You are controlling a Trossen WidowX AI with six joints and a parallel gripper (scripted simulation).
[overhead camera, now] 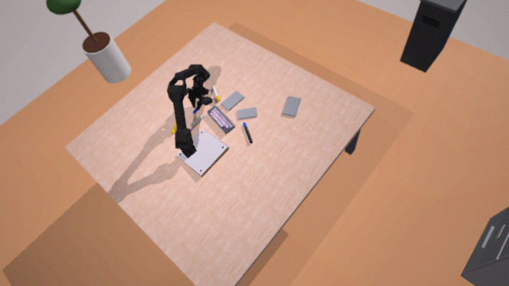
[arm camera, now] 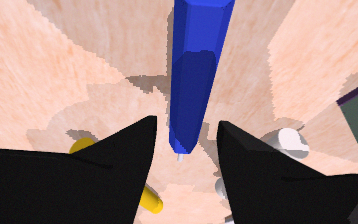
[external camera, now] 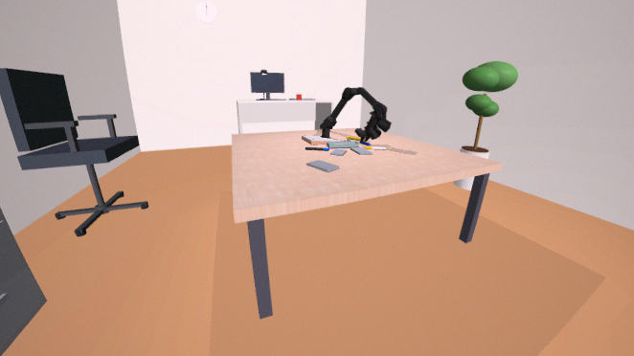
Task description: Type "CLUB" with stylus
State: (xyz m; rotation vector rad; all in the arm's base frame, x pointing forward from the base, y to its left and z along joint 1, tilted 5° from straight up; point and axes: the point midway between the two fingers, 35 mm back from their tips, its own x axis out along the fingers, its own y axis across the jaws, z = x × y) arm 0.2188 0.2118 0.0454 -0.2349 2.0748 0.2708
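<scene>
The blue stylus with a thin metal tip lies on the desk. In the wrist view it runs from the top edge down between the fingertips, tip toward the camera side. My gripper is partly open and low over the stylus, with a gap on either side of it. Whether the fingertips are level with the stylus is hard to tell. The keyboard with pale keys lies beside the gripper; only its corner shows in the wrist view, at the right edge.
A yellow pen and a white pen lie close to the stylus. A white-and-yellow pen, a black-and-blue pen and grey slabs lie around the keyboard.
</scene>
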